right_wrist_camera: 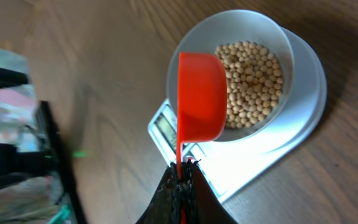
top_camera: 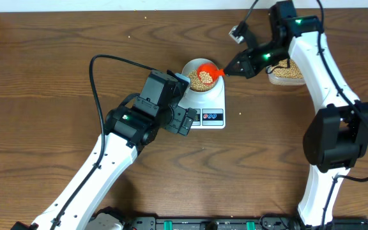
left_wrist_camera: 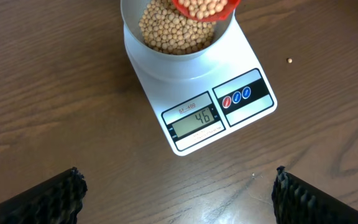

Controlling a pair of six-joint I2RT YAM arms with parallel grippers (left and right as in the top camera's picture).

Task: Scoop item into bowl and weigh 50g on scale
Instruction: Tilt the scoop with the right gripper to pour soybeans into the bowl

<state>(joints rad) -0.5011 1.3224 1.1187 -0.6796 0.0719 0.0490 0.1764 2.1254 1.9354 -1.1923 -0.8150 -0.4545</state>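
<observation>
Right pincer (right_wrist_camera: pixel 181 179) holds red scoop (right_wrist_camera: pixel 201 93) over bowl (right_wrist_camera: pixel 209 32) of beans (right_wrist_camera: pixel 253 81).

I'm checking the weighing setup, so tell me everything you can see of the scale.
The scale is a flat white slab of what looks like plastic, with rounded corners, lying level on the brown wooden table, turned at an angle in the left wrist view. Its front edge carries a grey display that is on and reads 46, and a black panel with one red and two blue round buttons. The white bowl of beans stands on its rear part.
</observation>
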